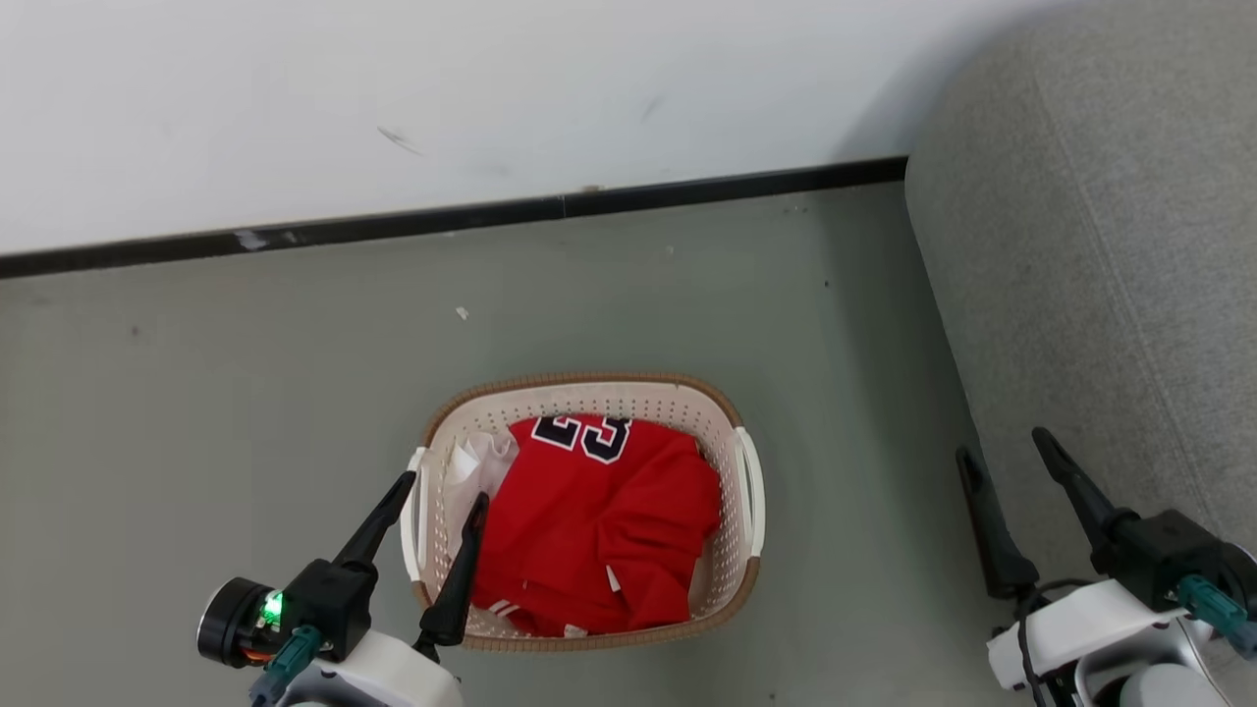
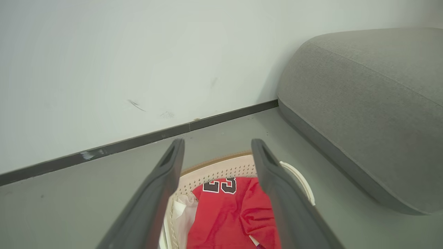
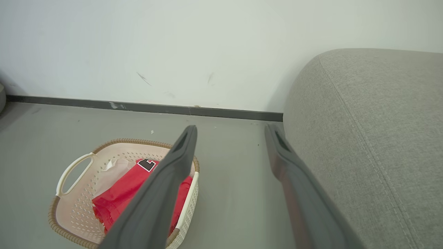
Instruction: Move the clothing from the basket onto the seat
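The cream basket [image 1: 722,412] with a brown rim stands on the floor, and red clothing [image 1: 599,530] with a dark number 23 lies crumpled inside it. My left gripper [image 1: 444,487] is open above the basket's left handle, holding nothing. My right gripper [image 1: 1005,444] is open too, empty, above the floor beside the grey seat [image 1: 1100,275]. The left wrist view looks down between the fingers at the clothing [image 2: 228,211] and basket rim [image 2: 221,160], with the seat [image 2: 367,114] to the right. In the right wrist view the basket [image 3: 79,193] sits left, the seat [image 3: 373,138] right.
A white wall [image 1: 442,88] with a black skirting strip [image 1: 442,218] runs behind the basket. Grey floor [image 1: 196,412] surrounds the basket, with a strip of it between basket and seat. A pale cloth or paper [image 1: 476,462] lies in the basket's left part.
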